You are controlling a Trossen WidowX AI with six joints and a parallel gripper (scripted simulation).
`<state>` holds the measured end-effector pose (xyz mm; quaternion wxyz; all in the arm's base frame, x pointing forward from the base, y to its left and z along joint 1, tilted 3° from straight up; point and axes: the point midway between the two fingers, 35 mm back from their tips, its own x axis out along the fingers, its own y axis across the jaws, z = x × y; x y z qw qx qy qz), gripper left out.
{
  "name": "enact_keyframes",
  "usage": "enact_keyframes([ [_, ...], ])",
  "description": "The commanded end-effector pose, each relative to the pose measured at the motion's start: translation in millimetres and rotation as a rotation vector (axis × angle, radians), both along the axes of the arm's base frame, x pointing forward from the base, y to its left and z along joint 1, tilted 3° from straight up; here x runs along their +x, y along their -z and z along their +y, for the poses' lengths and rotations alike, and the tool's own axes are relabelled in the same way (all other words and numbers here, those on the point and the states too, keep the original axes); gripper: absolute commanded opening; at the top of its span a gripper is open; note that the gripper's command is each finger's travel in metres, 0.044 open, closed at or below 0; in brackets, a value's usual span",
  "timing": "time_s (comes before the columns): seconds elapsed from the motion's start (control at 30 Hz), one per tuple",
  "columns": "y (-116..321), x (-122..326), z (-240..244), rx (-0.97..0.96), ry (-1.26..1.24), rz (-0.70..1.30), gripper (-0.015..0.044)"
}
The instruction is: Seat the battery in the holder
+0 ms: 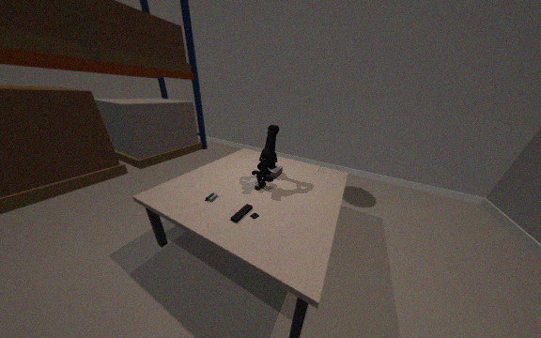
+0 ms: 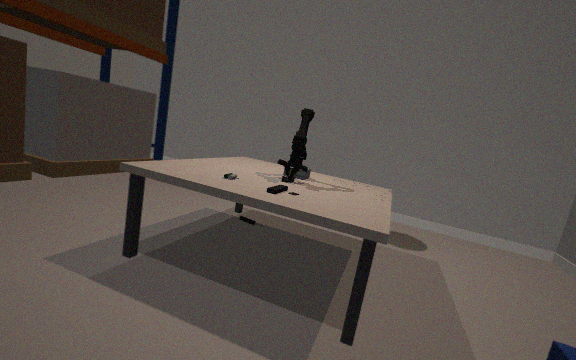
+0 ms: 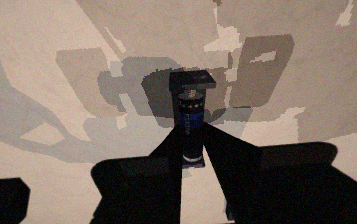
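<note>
The black parallel-jaw pincer [image 3: 193,142] is narrowed most of the way and pinching a dark cylindrical battery with a blue band and a pale ring at its near end [image 3: 191,127]. Its two dark fingers press the cylinder's sides, with the battery sticking out forward between them. The battery's far end meets a small dark flat block [image 3: 192,80], though whether the two actually touch cannot be told. In the top view the arm [image 1: 268,155] leans down low over the pale beige counter [image 1: 294,244]. A long black rectangular object [image 1: 241,213] lies on the counter well apart from the pincer, beside a tiny dark square piece [image 1: 254,216] and a small green-and-grey object [image 1: 211,197].
</note>
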<state>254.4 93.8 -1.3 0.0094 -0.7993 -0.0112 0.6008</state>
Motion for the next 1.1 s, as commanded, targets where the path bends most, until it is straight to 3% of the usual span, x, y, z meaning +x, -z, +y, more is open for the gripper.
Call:
enact_keyframes([
  [0.0, 2.5, -2.6, -0.1, -0.002, -0.007, 0.041, 0.0067],
  [1.07, 4.4, 5.8, -0.4, -0.005, -0.002, 0.201, 0.0067],
])
